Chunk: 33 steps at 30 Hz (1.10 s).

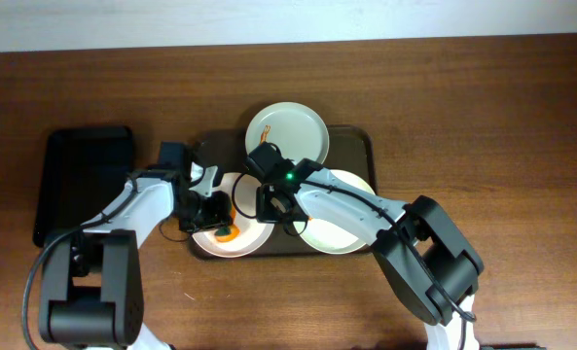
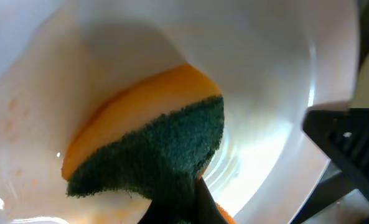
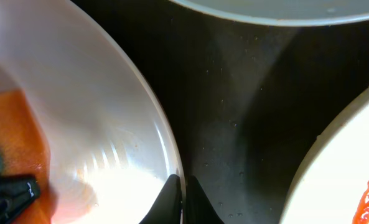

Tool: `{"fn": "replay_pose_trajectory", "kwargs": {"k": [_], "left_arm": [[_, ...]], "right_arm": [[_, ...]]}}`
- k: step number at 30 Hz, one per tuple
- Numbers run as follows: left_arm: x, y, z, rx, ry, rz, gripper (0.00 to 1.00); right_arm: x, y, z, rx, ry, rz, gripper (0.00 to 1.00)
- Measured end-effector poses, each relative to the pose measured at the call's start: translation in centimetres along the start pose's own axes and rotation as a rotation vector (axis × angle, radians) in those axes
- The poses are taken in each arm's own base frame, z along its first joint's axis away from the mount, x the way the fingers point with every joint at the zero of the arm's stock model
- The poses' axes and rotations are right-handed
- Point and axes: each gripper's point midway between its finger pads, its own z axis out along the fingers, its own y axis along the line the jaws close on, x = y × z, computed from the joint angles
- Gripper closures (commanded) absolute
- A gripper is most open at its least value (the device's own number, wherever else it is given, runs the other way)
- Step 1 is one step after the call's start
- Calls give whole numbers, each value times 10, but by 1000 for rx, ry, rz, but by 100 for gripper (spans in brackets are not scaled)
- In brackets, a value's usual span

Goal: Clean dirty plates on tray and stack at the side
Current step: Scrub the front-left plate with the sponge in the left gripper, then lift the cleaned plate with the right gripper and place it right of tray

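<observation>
Shows the left gripper [image 1: 210, 212] clamped on an orange-and-green sponge [image 2: 153, 149], pressing it into the cream plate [image 1: 249, 239] at 7 o'clock on the dark brown tray [image 1: 361, 146]. Shows the right gripper [image 3: 183, 193] pinching that plate's rim, probably to stop it sliding while scrubbed.

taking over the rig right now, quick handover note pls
Left jaws: shut on the sponge, pressing it into the left white plate.
Right jaws: shut on that plate's rim, steadying it.
All three plates sit on the tray; none stacked.
Done: left plate mostly wiped, faint orange traces.
Left: finish it, wipe the right white plate (red smear showing), check the top plate, stack all aside.
</observation>
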Motion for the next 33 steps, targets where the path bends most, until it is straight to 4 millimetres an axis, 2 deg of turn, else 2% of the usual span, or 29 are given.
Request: {"fn": "replay_pose_trajectory", "kwargs": {"k": [3, 6, 8, 10, 11, 12, 13, 14, 16, 18, 19, 21, 22, 25, 27, 29, 31, 33], "left_arm": [[-17, 1, 3, -23, -68, 50, 100], [-43, 37, -16, -291, -183, -35, 100], [-40, 48, -26, -386, -137, -58, 100], [-57, 34, -52, -377, -100, -13, 100], [-66, 22, -73, -365, -97, 5, 100], [-89, 7, -97, -354, -152, 37, 100], [-122, -13, -128, -334, -270, 87, 100], [-144, -23, -148, -321, -356, 115, 100], [-175, -31, -175, -312, -494, 145, 100], [-190, -31, -185, -308, -561, 153, 100], [-199, -32, -192, -304, -608, 161, 100], [-225, -36, -213, -279, -747, 145, 100], [-236, -41, -224, -248, -817, 111, 100], [-267, -63, -260, -126, -1026, 45, 100], [-279, -78, -282, -50, -1134, 35, 100], [-281, -107, -298, 110, -1157, 51, 100], [-270, -121, -307, 157, -1097, 50, 100], [-246, -142, -344, 169, -1103, 83, 100]], "right_arm": [[0, 0, 0, 0, 0, 1, 95], [0, 0, 0, 0, 0, 1, 95], [0, 0, 0, -1, 0, 1, 95], [0, 0, 0, 0, 1, 1, 96], [1, 0, 0, -1, 4, 2, 96], [1, 0, 0, -2, 5, 1, 96], [1, 0, 0, -2, 6, 1, 96], [1, 0, 0, -3, 7, 1, 96], [1, 0, 0, -2, 8, -9, 96], [3, -4, -9, 17, 3, -38, 96], [0, -6, -19, 31, -18, -47, 96], [-13, -11, -74, 57, -143, -76, 96], [-18, -15, -93, 75, -193, -90, 96], [-19, -26, -117, 123, -239, -112, 96], [-17, -32, -118, 153, -231, -131, 96], [-17, -34, -118, 163, -230, -142, 96], [-16, -35, -118, 166, -229, -145, 96], [-17, -35, -119, 167, -232, -149, 96]]}}
